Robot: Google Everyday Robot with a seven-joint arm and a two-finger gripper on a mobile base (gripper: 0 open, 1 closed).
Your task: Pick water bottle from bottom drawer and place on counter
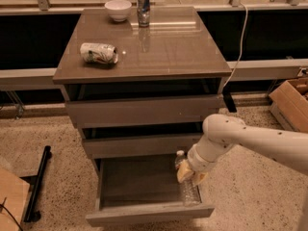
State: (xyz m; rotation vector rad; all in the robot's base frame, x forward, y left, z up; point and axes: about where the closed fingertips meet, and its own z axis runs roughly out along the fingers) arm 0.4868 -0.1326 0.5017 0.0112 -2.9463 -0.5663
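Gripper (191, 175), two tan pads: you have it raised above the open bottom drawer (144, 214), at the right side, clamped across the middle of the small clear plastic water bottle (189, 192).

Item 1. Water bottle, one. Transparent, ribbed, with a pale cap. It hangs in the gripper with its cap up and its base down, over the drawer's right side.

Item 2. Arm (250, 139), one. It has smooth white rounded shells. It enters from your right edge, bends at a bulbous joint beside the middle drawer (139, 146), and angles down and left to the wrist.

Item 3. Drawers, three. They have flat grey-brown handleless fronts. The bottom drawer is pulled well out, showing its grey inside. The middle drawer and the top drawer (144, 110) stand slightly ajar.

Item 4. Speckled terrazzo floor (240, 196). A black bar (37, 184) lies on it at the left, and a brown cardboard box (291, 102) sits at the right.

Item 5. Glossy grey-brown counter (168, 47), one reflective slab overhanging the drawers.

Item 6. Cans, two. A crushed white printed can (98, 53) lies on its side near the left front. A slim silver-blue can (143, 8) stands upright at the back.

Item 7. White ceramic bowl (118, 8), one, just left of the upright can.
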